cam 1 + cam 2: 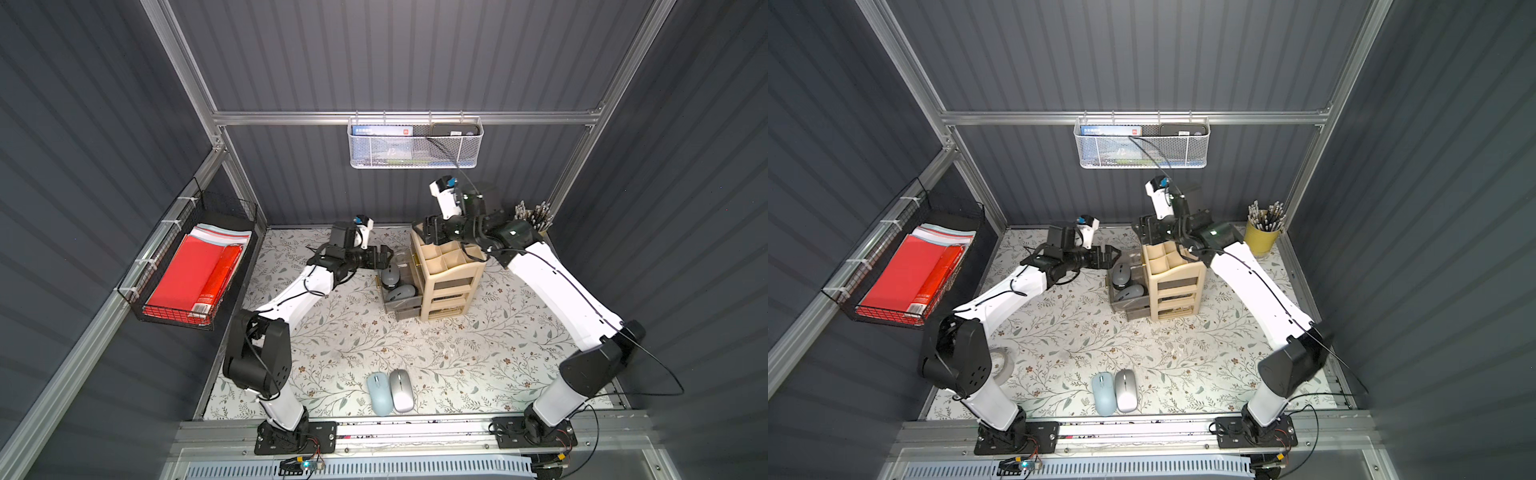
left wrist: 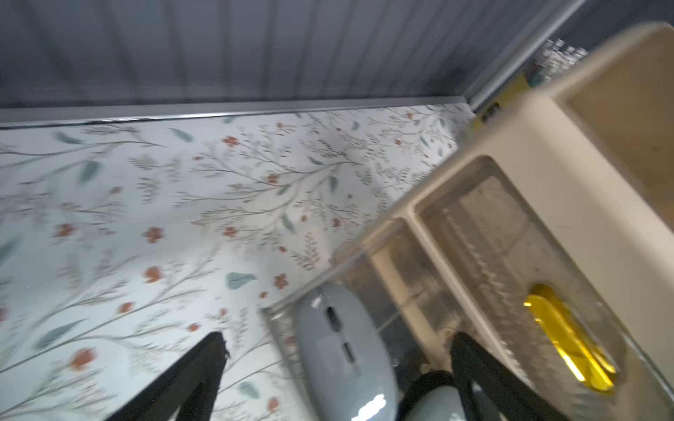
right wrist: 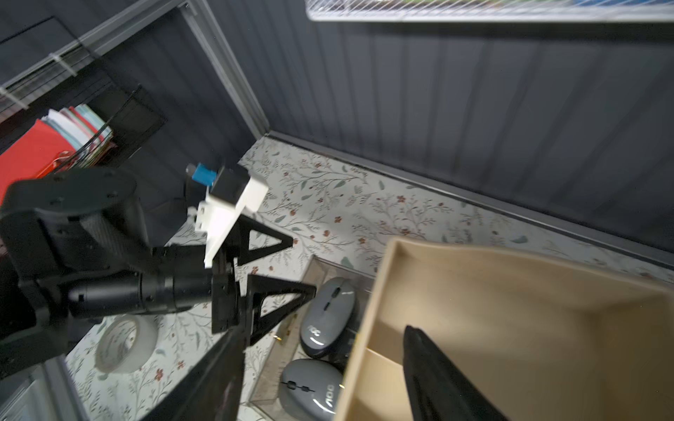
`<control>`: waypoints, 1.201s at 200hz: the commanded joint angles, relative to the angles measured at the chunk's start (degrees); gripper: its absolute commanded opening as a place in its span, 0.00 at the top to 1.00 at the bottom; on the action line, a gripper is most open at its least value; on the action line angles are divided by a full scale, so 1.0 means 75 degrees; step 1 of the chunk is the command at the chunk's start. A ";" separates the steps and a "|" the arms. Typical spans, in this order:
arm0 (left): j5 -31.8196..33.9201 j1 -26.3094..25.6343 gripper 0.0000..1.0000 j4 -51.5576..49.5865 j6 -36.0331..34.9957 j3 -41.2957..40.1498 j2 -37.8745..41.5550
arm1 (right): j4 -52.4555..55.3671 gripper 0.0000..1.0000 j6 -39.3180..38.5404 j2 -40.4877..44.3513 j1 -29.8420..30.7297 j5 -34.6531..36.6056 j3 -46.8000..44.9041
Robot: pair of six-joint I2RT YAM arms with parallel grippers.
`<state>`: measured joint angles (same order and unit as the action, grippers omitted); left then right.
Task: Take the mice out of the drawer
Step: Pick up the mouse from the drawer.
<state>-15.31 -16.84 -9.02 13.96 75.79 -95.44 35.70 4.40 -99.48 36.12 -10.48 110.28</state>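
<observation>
– Left gripper [image 3: 303,265], how does it stand?
– Jaws wide apart, nothing between them, just beside one dark grey mouse [image 1: 390,275] in the pulled-out drawer [image 3: 271,368], at the centre of both top views.
– And the right gripper [image 1: 428,235]?
– Parted too, and empty, at the top of the beige organiser [image 1: 451,272].
– Other mice?
– A second dark grey mouse [image 1: 401,293] lies in the same drawer. The pale blue mouse [image 1: 379,393] and silver mouse [image 1: 402,390] lie side by side on the bench [image 1: 353,345], lower middle.

Glossy grey plastic mice [image 3: 328,317] — clear plastic drawer [image 3: 273,364], matt beige organiser [image 3: 474,291].
</observation>
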 commanded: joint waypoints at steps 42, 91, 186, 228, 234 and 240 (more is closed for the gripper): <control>0.1526 0.1851 0.01 -0.1454 0.0065 0.0125 0.0186 | 0.3014 0.35 -0.0649 -0.2896 0.1254 0.1169 0.3261; 0.1965 0.2031 0.00 -0.1239 0.0296 0.0010 0.0475 | 0.3246 0.46 0.0269 -0.4116 0.1396 0.2043 0.3723; 0.1806 0.2046 0.01 -0.0644 0.0295 -0.0719 0.1087 | 0.2761 0.40 0.1011 -0.4761 0.1219 0.2289 0.2980; 0.1690 0.2046 0.01 -0.0567 0.0272 -0.0783 0.1123 | 0.2819 0.32 0.1147 -0.5094 0.1219 0.2310 0.2890; 0.1691 0.2043 0.00 -0.0556 0.0271 -0.0798 0.1123 | 0.2815 0.31 0.1159 -0.5132 0.1229 0.2300 0.2878; 0.1673 0.2040 0.01 -0.0556 0.0262 -0.0791 0.1123 | 0.2804 0.30 0.1159 -0.5170 0.1231 0.2318 0.2867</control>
<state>-1.93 -1.45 -13.85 15.68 70.78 -89.12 56.49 12.12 -135.63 45.50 6.26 132.81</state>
